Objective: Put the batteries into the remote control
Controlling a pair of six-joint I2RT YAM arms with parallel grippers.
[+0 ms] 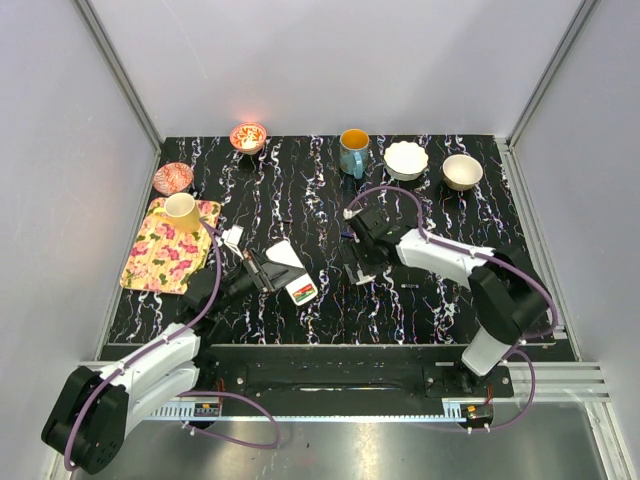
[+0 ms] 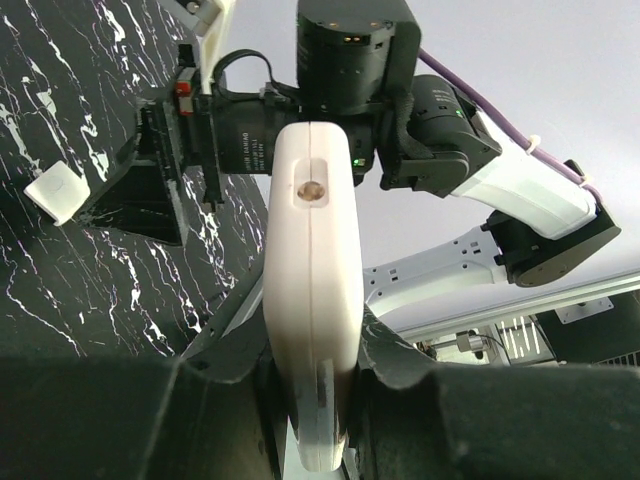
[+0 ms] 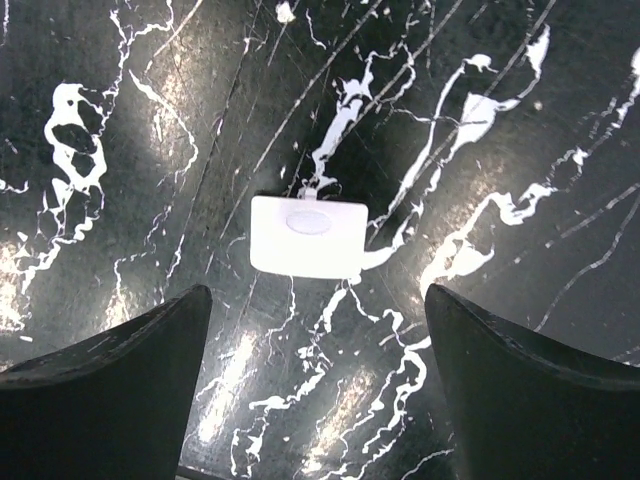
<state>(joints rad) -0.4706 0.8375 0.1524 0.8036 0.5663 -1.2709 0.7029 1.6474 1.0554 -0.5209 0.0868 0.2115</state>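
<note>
My left gripper (image 1: 266, 272) is shut on the white remote control (image 1: 296, 280), which is held off the table with its open battery compartment (image 1: 300, 292) at the near end. In the left wrist view the remote (image 2: 312, 260) stands edge-on between the fingers of that gripper (image 2: 312, 352). My right gripper (image 1: 358, 270) hangs open and empty just above the table. In the right wrist view its fingers (image 3: 110, 380) spread wide, and the small white cover piece (image 3: 307, 236) lies flat on the table just beyond them; it also shows in the left wrist view (image 2: 58, 192). Batteries can be made out in the remote.
A floral tray (image 1: 160, 255) with a yellow cup (image 1: 182, 211) sits at the left. Two red patterned bowls (image 1: 173, 178) (image 1: 248, 136), a blue mug (image 1: 353, 152), a white bowl (image 1: 405, 159) and a beige bowl (image 1: 462, 171) line the back edge.
</note>
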